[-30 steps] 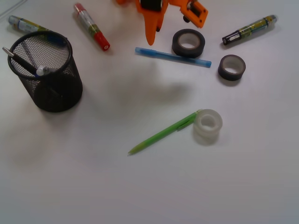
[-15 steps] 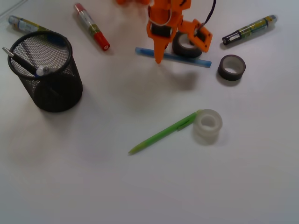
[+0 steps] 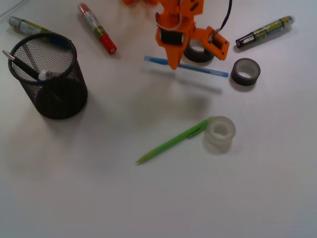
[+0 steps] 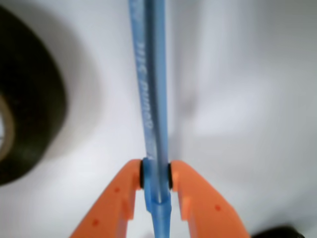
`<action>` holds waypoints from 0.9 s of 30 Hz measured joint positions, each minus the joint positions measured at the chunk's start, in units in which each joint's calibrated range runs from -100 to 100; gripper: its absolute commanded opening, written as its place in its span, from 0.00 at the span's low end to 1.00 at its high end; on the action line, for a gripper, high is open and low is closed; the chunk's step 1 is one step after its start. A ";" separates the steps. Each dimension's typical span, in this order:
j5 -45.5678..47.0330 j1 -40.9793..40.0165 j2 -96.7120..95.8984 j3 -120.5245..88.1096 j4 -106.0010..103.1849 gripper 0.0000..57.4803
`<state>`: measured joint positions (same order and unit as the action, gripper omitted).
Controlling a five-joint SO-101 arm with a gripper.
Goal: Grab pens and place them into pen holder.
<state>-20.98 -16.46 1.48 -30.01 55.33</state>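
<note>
- The pincer [image 3: 174, 63] is clamped on the translucent light blue pen [image 3: 208, 70]. In the wrist view its two orange fingers [image 4: 130, 184] press the pen's barrel [image 4: 154, 114] from either side, with no gap showing.
- The pen's long axis runs left–right across the front view, dipping slightly to the right. The grip sits left of the pen's middle, so more barrel sticks out on the right.
- A faint shadow lies on the table [image 3: 148, 198] below the pen and apart from it — I judge the pen to be lifted clear.
- The pen holder [image 3: 48, 74] stands well apart, to the left of the pincer and lower in the front view, with at least one dark pen [image 3: 22, 65] already leaning inside. The carry must go that way, and the level pen will likely need tipping towards upright to clear the rim.
- The lime green pen [image 3: 173, 141] lies on the table, one end touching a clear tape roll [image 3: 220, 133].
- The wrist view alone shows the closed grip and the printing on the barrel, with a dark tape roll [image 4: 25, 129] close beside. Only the front view shows the holder, the green pen and the red-capped marker [image 3: 97, 28].
</note>
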 measured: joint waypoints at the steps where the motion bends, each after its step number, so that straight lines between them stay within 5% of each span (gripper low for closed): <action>1: 0.20 1.18 2.44 2.16 0.95 0.01; 9: -6.40 11.69 21.95 8.09 -16.16 0.01; 19: -15.04 25.16 40.59 -32.61 -74.38 0.01; 27: -17.92 29.08 35.10 -46.00 -95.21 0.01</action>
<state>-38.90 12.62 36.59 -76.01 -39.87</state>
